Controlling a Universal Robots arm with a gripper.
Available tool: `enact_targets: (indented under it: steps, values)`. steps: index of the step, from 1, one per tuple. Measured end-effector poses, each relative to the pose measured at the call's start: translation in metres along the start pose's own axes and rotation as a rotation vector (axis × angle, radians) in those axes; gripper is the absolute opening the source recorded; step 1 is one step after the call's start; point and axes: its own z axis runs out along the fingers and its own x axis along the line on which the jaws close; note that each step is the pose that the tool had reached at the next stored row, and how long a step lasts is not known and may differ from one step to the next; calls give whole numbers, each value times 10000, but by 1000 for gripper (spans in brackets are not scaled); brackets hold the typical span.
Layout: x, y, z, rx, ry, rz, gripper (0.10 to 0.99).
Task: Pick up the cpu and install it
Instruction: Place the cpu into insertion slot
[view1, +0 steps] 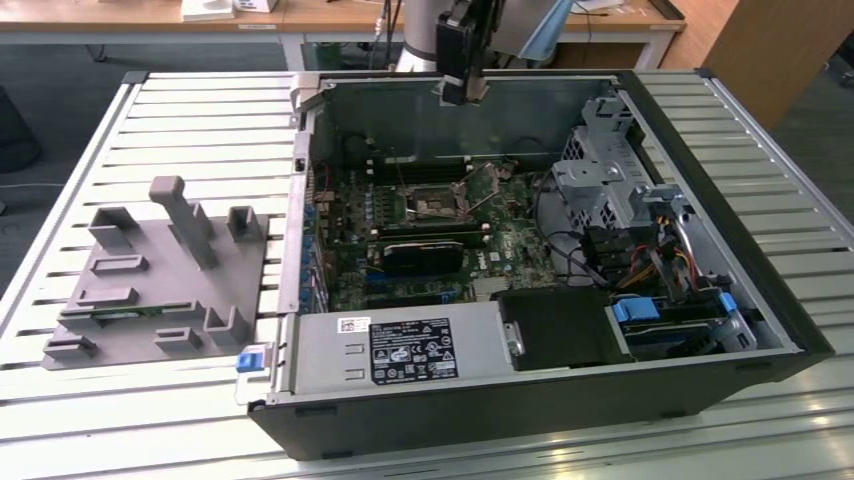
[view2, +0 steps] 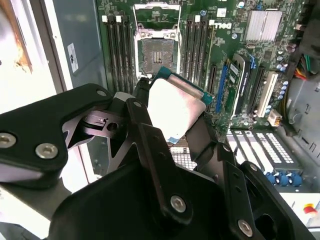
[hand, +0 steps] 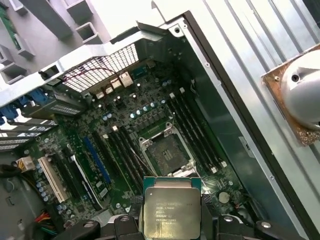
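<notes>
One cpu (hand: 171, 207) sits clamped between the fingers of my claw (view1: 466, 92), upper centre of the exterior view, clear above the open socket (hand: 166, 152); I judge a tilted or misrotated descent could bend its pins.

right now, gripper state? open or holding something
gripper: shut on the small flat square silvery-grey cpu, held over the open computer case.

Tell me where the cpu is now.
In both wrist views the cpu is held in the tool, above the motherboard, close to its empty socket.
</notes>
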Motion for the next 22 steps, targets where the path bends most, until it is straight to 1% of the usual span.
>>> enact_targets:
  steps: [22]
  values:
    - [0, 0, 0, -26, 101, -1804, 541]
